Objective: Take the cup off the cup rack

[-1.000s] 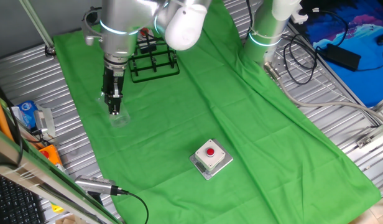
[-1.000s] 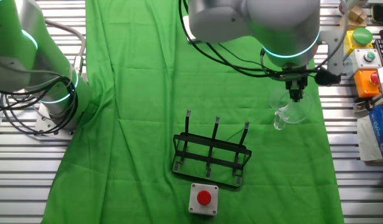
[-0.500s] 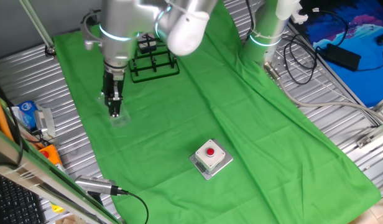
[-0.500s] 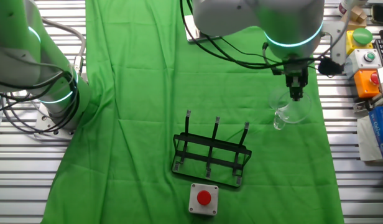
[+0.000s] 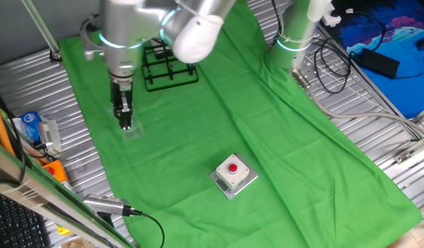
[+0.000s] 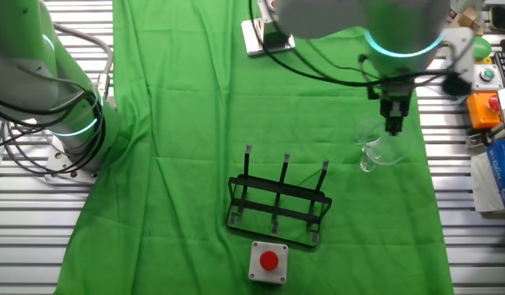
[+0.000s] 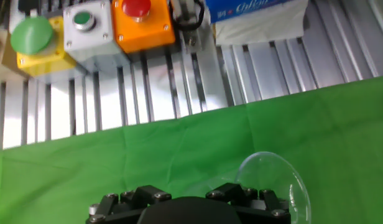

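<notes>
In one fixed view the tool (image 5: pixel 124 122) points straight down over the green cloth, its tip right at the cup (image 5: pixel 131 131), which sits on the cloth well apart from the cup rack (image 5: pixel 169 67). The cup shows just toward the near edge of the counter (image 5: pixel 377 148) from the tip. Whether the fingers pinch its rim I cannot tell here.

In the other fixed view the tool (image 6: pixel 393 124) hangs over the upper edge of the cup (image 6: pixel 379 147); the glass spreads below and to the left of it, toward the cup rack (image 6: pixel 277 209), whose pegs stand bare.

In the hand view the cup (image 7: pixel 272 180) rim curves up on the right of the tool's body. The fingertips are hidden, so the grip cannot be read. If it is free, the cup lies just beside the tool.
</notes>
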Controlling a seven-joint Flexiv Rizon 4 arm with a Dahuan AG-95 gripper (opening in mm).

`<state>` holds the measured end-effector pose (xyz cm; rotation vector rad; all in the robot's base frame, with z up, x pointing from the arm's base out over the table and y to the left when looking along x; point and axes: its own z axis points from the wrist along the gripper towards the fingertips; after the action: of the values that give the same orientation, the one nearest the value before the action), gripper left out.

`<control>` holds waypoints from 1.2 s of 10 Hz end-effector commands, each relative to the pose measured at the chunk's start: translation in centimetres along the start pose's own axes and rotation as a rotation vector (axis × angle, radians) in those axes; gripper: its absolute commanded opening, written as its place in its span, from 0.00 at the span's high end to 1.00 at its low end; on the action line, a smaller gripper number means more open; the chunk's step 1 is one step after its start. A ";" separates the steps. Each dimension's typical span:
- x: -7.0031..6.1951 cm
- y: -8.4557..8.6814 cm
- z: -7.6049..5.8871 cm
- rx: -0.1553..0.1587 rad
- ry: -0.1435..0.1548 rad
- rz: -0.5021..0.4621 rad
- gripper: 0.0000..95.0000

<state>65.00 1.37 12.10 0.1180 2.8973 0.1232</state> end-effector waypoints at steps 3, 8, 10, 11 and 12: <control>-0.2 -0.4 -0.2 0.125 0.197 -0.265 0.20; -0.1 -1.5 0.1 0.140 0.217 -0.260 0.20; -0.1 -1.9 0.1 0.142 0.232 -0.263 0.40; -0.2 -2.1 0.0 0.139 0.236 -0.260 0.40; -0.2 -2.1 -0.1 0.134 0.238 -0.255 0.40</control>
<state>65.02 -0.85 12.18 -0.2567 3.1242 -0.1070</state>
